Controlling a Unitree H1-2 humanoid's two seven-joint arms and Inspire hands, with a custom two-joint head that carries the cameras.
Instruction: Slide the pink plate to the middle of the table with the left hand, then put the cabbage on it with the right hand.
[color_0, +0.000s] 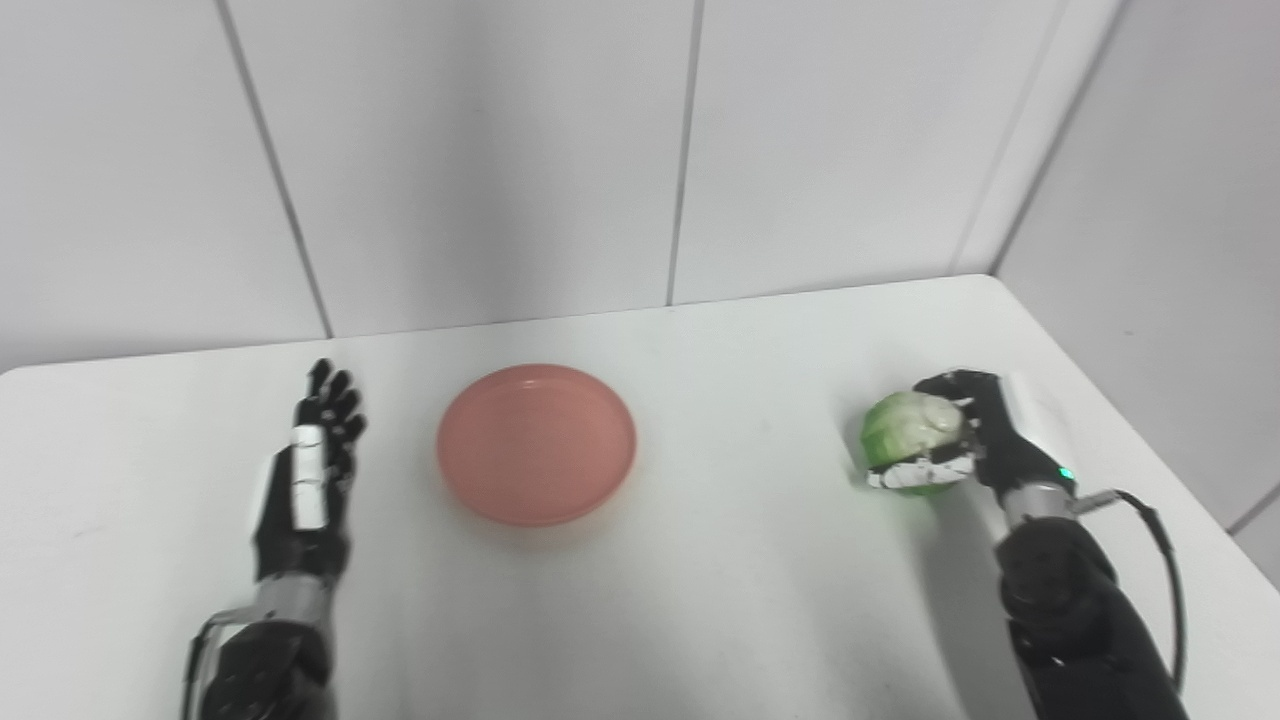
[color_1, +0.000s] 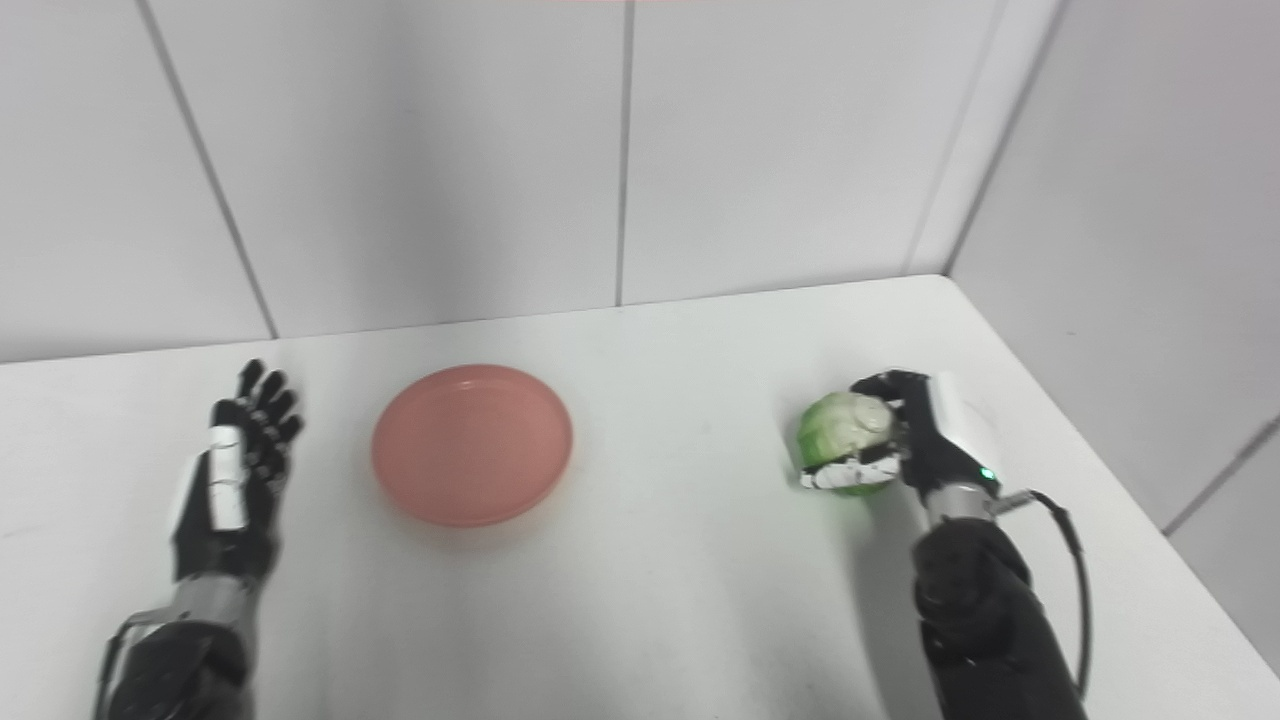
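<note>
The cabbage (color_0: 912, 432) is being clasped by the right robot hand (color_0: 965, 435) for transfer onto the pink plate (color_0: 537, 444) (mid-bench (color_0: 700, 560)); the left robot hand (color_0: 318, 450) is being held open, empty.

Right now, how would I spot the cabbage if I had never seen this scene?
Start at the white table and look to its right side, near the corner wall. There the right hand wraps around the cabbage, a pale green ball; the only other item is the flat pink plate.
</note>
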